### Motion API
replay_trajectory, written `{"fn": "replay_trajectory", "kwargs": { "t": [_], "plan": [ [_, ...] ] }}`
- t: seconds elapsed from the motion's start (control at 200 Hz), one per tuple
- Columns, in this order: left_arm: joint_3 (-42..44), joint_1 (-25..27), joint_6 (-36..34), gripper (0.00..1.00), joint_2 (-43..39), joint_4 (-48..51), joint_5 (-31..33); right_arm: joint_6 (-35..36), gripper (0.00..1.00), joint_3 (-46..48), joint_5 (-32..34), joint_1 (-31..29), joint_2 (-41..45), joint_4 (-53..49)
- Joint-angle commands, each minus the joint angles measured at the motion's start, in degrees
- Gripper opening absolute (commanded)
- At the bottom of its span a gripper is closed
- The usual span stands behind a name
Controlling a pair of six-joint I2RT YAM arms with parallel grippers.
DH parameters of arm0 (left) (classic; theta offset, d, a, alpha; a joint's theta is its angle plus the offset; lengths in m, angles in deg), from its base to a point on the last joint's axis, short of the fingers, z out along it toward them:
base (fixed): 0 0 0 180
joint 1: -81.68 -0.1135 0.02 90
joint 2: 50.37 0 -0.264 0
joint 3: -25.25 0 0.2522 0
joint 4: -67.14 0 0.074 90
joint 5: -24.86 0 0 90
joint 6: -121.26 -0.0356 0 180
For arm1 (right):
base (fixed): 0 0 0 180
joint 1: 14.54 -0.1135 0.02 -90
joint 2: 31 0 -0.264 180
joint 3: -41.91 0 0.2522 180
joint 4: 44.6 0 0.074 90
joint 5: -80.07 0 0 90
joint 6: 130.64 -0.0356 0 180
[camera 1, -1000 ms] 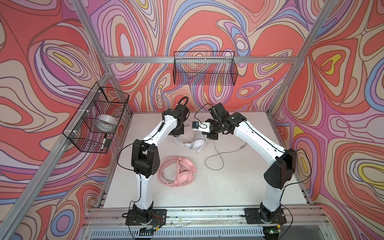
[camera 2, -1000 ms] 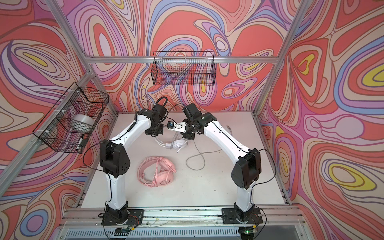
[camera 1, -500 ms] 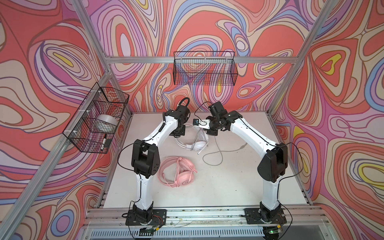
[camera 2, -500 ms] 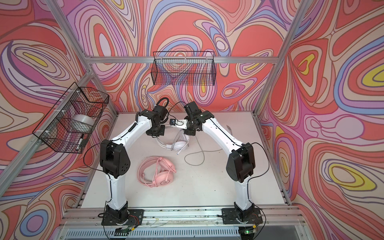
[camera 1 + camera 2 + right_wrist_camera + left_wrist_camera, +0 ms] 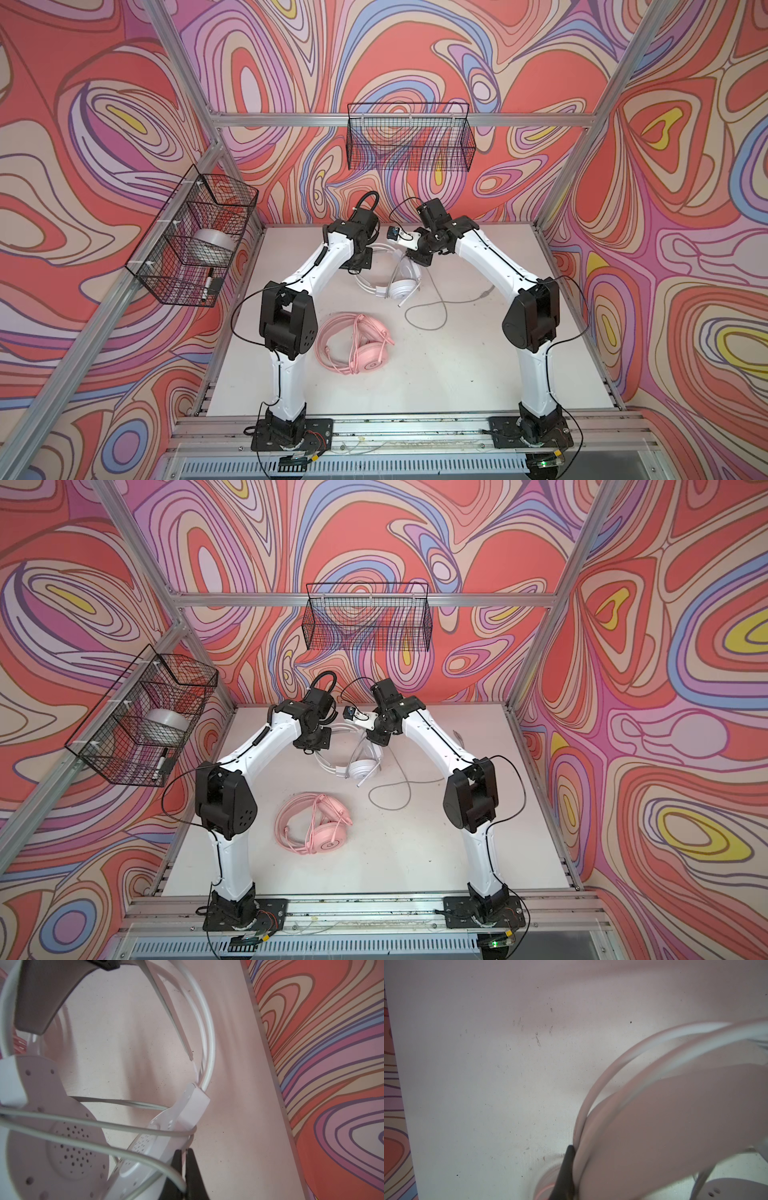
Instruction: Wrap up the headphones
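Observation:
The white headphones (image 5: pixel 403 286) (image 5: pixel 361 769) stand tilted at the back middle of the table. My left gripper (image 5: pixel 358 266) (image 5: pixel 311 746) is shut on their headband (image 5: pixel 623 1064); one black finger (image 5: pixel 566 1167) shows against it. My right gripper (image 5: pixel 419 259) (image 5: pixel 380 739) (image 5: pixel 184 1153) is shut on the grey-white cable (image 5: pixel 124 1153), which crosses the perforated earcups (image 5: pixel 62 1147). The loose end of the cable (image 5: pixel 432 307) (image 5: pixel 395 789) loops on the table to the right. The pink headphones (image 5: pixel 357 345) (image 5: pixel 316 825) lie flat nearer the front, their cable wound round them.
A wire basket (image 5: pixel 195 241) on the left wall holds a tape roll (image 5: pixel 212 247) and a marker (image 5: pixel 208 286). Another wire basket (image 5: pixel 409 141) hangs on the back wall. Aluminium frame posts (image 5: pixel 552 195) stand at the table's corners.
My right gripper has shifted slightly back and down with the cable, and its elbow has drawn inward. The cable loop on the table has pulled in a little. The left arm has barely moved.

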Motion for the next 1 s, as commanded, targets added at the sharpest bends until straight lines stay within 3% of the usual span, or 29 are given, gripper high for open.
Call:
{"fn": "replay_trajectory", "kwargs": {
  "t": [0.0, 0.636, 0.997],
  "plan": [
    [0.58, 0.42, -2.39, 0.00, -2.48, 2.06, -2.19, -3.97, 0.02, -2.03, 2.07, 1.78, -1.75, 2.22],
    [0.44, 0.44, -2.57, 0.00, -2.22, 2.32, -2.85, -12.27, 0.15, -4.23, -1.63, 5.97, -5.72, 0.40],
    [0.43, 0.41, -2.39, 0.00, -2.23, 1.72, -5.37, -20.06, 0.19, -0.22, -7.98, 9.22, -7.04, 2.32]
  ]
}}
